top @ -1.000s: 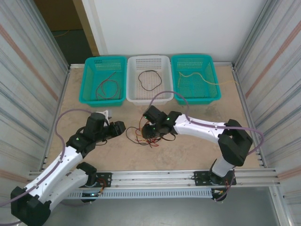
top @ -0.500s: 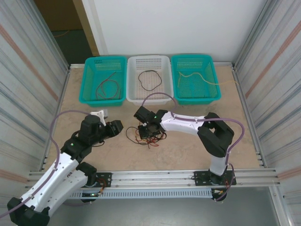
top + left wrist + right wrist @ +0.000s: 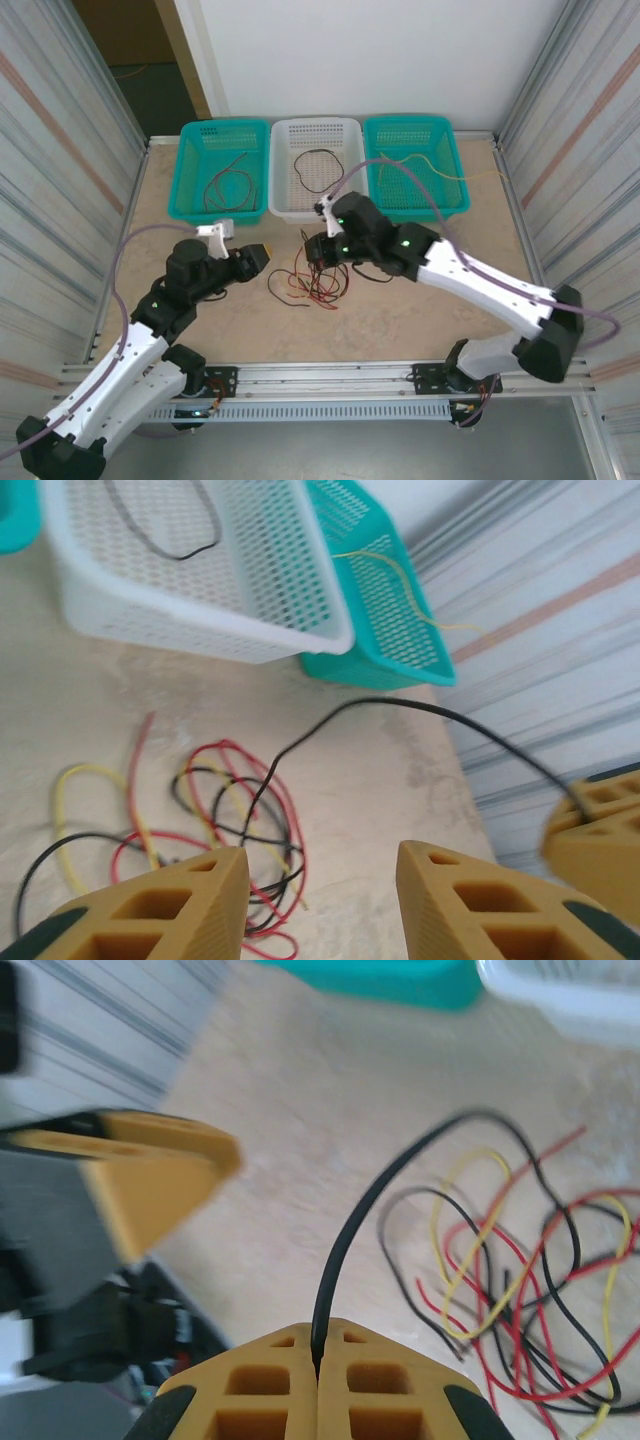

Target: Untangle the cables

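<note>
A loose tangle of red, yellow and black cables [image 3: 310, 285] lies on the table in front of the baskets; the same tangle [image 3: 215, 820] is in the left wrist view. My right gripper [image 3: 318, 1348] is shut on one black cable [image 3: 348, 1250], which arcs down into the tangle [image 3: 520, 1290]. From above, the right gripper [image 3: 315, 250] hangs just over the tangle's far edge. The held black cable [image 3: 400, 702] rises from the pile toward the right. My left gripper [image 3: 256, 256] sits just left of the tangle. The left gripper [image 3: 320, 880] is open, nothing between its fingers.
Three baskets stand along the far edge: a teal basket [image 3: 222, 124] holding a dark reddish cable, a white basket [image 3: 318, 121] holding a black loop, and a teal basket [image 3: 410, 119] holding a yellow cable. Metal walls flank the table.
My right gripper has shut on the black cable and moved back and up from the tangle, drawing the cable out. The left gripper has risen slightly.
</note>
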Controlling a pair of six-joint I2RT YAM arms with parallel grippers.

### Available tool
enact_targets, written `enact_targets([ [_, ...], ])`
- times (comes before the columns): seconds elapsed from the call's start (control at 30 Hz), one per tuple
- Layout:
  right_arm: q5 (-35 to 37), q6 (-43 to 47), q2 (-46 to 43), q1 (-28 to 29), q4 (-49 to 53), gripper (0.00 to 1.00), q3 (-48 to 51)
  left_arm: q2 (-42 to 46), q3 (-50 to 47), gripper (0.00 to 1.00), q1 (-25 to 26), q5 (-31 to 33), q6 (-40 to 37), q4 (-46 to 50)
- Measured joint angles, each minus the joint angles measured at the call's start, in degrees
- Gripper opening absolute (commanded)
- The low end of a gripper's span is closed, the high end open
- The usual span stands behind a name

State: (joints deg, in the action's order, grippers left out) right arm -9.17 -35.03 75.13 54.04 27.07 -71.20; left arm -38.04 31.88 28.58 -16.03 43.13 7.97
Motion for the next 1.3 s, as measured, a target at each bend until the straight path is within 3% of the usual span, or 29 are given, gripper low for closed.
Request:
enact_targets([
  [0.33,-8.35,3.3,-11.87,-1.57,-5.2,0.0,1.05,-6.29,0.02,0.69,0.87,-7.76,-0.13,-12.2],
  [0.53,-11.98,3.82,-14.21,-1.57,-7.54,0.01,1.07,-8.17,-0.02,0.79,5.05,-10.58,0.02,-21.11],
  [0.7,-13.64,3.82,-15.63,-1.57,-10.03,0.01,1.05,-10.75,-0.02,0.76,8.57,-10.23,-1.36,-24.13],
  [1.0,-14.99,3.85,-15.72,-1.6,-11.87,0.01,0.94,-14.82,-0.04,0.74,9.18,-8.96,-1.79,-26.53],
  [1.3,-16.65,3.78,-15.72,-1.6,-13.86,0.02,0.83,-18.88,-0.04,0.54,10.1,-10.14,-1.38,-30.58],
])
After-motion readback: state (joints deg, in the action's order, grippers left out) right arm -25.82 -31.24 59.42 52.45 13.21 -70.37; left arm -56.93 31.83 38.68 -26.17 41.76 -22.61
